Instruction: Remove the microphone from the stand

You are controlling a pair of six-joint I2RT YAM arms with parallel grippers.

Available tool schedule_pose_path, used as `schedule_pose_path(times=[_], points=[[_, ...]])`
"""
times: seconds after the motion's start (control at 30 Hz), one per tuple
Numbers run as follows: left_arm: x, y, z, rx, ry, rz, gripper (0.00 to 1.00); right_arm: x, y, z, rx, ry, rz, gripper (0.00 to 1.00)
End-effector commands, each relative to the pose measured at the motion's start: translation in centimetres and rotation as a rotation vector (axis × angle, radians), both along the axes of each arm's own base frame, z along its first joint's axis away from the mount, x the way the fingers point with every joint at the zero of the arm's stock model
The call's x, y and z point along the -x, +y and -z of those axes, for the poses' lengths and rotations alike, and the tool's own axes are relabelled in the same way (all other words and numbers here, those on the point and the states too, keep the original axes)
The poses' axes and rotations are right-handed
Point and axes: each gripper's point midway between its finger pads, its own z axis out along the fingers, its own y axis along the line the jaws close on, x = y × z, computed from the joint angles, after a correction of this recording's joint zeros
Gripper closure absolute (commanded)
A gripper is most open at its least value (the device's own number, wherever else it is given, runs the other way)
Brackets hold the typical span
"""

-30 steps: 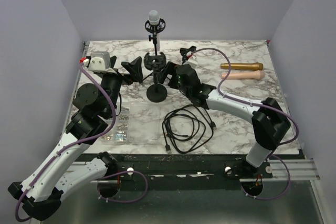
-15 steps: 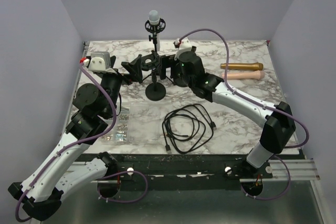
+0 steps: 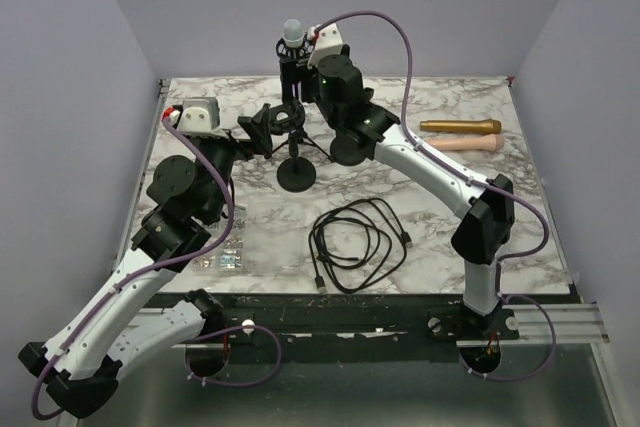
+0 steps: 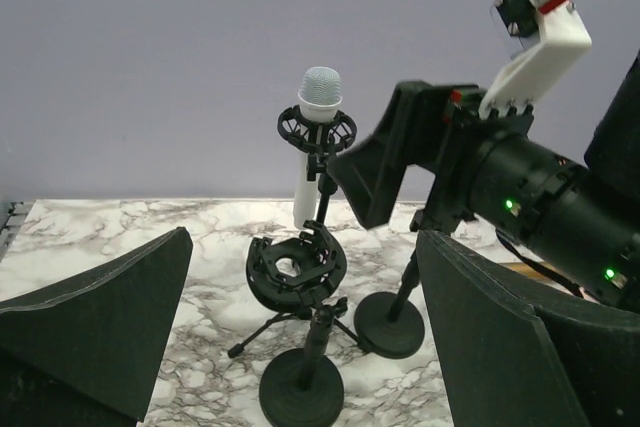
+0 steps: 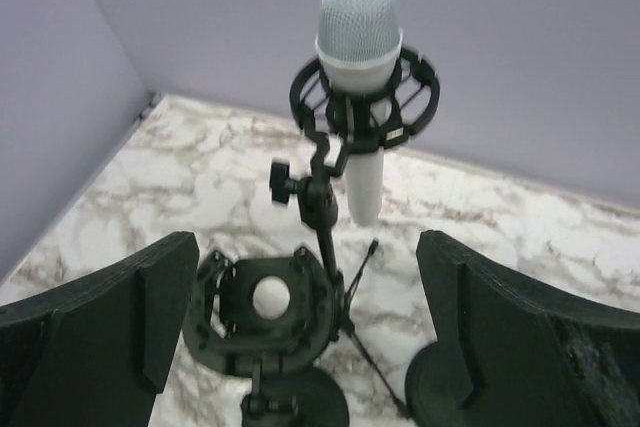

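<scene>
A white microphone (image 3: 292,31) with a grey mesh head stands upright in a black shock mount (image 3: 294,48) on a tripod stand at the back of the table. It also shows in the right wrist view (image 5: 358,17) and in the left wrist view (image 4: 320,92). My right gripper (image 3: 298,75) is open and raised just in front of the mount and a little below it, touching nothing (image 5: 308,277). My left gripper (image 3: 262,127) is open and faces a second stand with an empty shock mount (image 4: 296,269); in its own wrist view the left gripper (image 4: 305,277) holds nothing.
The empty mount's round base (image 3: 297,177) and another round base (image 3: 348,150) sit mid-table. A gold microphone (image 3: 460,127) and a beige one (image 3: 462,144) lie at the right. A coiled black cable (image 3: 355,242) and a bag of small parts (image 3: 225,247) lie near the front.
My right arm has risen and swung back and left, from low beside the round bases up to the microphone's mount. My left arm has barely moved.
</scene>
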Motion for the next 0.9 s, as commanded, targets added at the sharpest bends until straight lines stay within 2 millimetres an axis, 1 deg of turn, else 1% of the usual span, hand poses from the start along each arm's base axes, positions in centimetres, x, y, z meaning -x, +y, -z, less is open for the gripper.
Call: schedule_pose_path(times=[0.0, 0.07, 0.17, 0.2, 0.3, 0.33, 0.47, 0.5, 0.57, 0.73, 0.83, 0.87], points=[[-0.1, 0.9, -0.3, 0.002, -0.02, -0.039, 0.01, -2.9, -0.1, -2.9, -0.008, -0.084, 0.097, 0.0], [0.0, 0.9, -0.3, -0.001, -0.023, -0.041, 0.01, -4.1, 0.1, -3.7, -0.034, -0.104, 0.117, 0.0], [0.1, 1.3, -0.5, -0.001, -0.032, -0.057, 0.02, -5.7, 0.9, -4.2, -0.061, -0.129, 0.115, 0.0], [0.1, 1.5, -0.5, -0.004, -0.035, -0.063, 0.02, -6.0, 1.3, -4.5, -0.072, -0.14, 0.106, 0.0], [0.4, 2.2, -0.9, -0.006, -0.055, -0.087, 0.01, -6.7, 1.8, -4.1, -0.079, -0.153, 0.101, 0.0], [0.5, 2.4, -1.0, -0.007, -0.059, -0.097, 0.02, -7.1, 1.9, -4.6, -0.104, -0.177, 0.104, 0.0], [1.0, 3.2, -1.6, -0.001, -0.085, -0.116, 0.01, -8.4, 2.2, -4.0, -0.104, -0.206, 0.123, 0.0], [1.1, 3.4, -1.7, -0.001, -0.089, -0.122, 0.01, -8.6, 2.3, -4.1, -0.106, -0.213, 0.124, 0.0], [1.3, 3.6, -1.8, 0.001, -0.097, -0.126, 0.01, -9.3, 2.3, -3.8, -0.08, -0.232, 0.138, 0.0], [1.7, 3.9, -2.2, 0.01, -0.109, -0.128, 0.01, -11.2, 1.4, -3.1, -0.12, -0.242, 0.187, 0.0], [1.8, 4.1, -2.3, 0.013, -0.115, -0.131, 0.02, -11.9, 1.0, -2.4, -0.12, -0.244, 0.202, 0.0], [1.9, 4.1, -2.3, 0.015, -0.116, -0.133, 0.02, -12.1, 1.1, -2.2, -0.15, -0.237, 0.199, 0.0]])
